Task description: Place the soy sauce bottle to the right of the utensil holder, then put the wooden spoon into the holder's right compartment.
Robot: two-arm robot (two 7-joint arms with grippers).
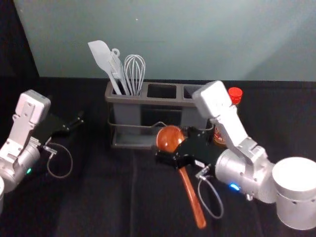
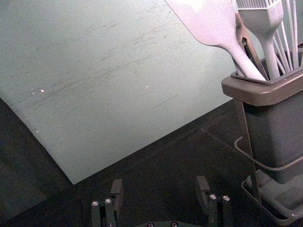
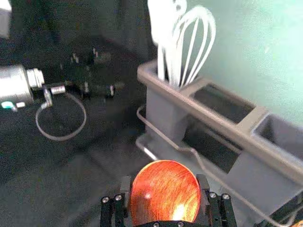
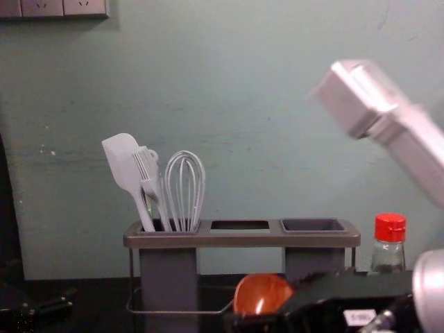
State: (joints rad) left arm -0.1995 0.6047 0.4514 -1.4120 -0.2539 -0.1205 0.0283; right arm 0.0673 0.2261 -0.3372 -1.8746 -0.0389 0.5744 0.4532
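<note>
You're working with the right gripper (image 1: 177, 144) in front of the utensil holder (image 1: 143, 100), on the near side, roughly off its middle-to-right part. Its fingers are grasping the wooden spoon (image 1: 191, 197) by the bowl end; in the right wrist view you're seeing the round bowl sitting between the two fingers, one along each side. The spoon's handle is slanting away from the holder, toward the near side and a bit to the right. So the spoon is being held outside the holder, in front of it, and is not sitting in the right compartment (image 4: 313, 225).

The soy sauce bottle (image 4: 388, 255) is standing upright just right of the holder, red cap (image 1: 235, 94) on top. In the head view your right arm is partly covering it.

Your left gripper (image 1: 76, 121) is hanging out left of the holder, well apart from the spoon and bottle. Its fingers are released, spread wide with a gap between them in the left wrist view.

The holder's left compartment is carrying a spatula (image 4: 123, 163), a brush (image 4: 149, 177) and a whisk (image 4: 185, 187), all leaning up out of it. A socket panel (image 4: 62, 7) is showing on the wall, above and left of the holder.
</note>
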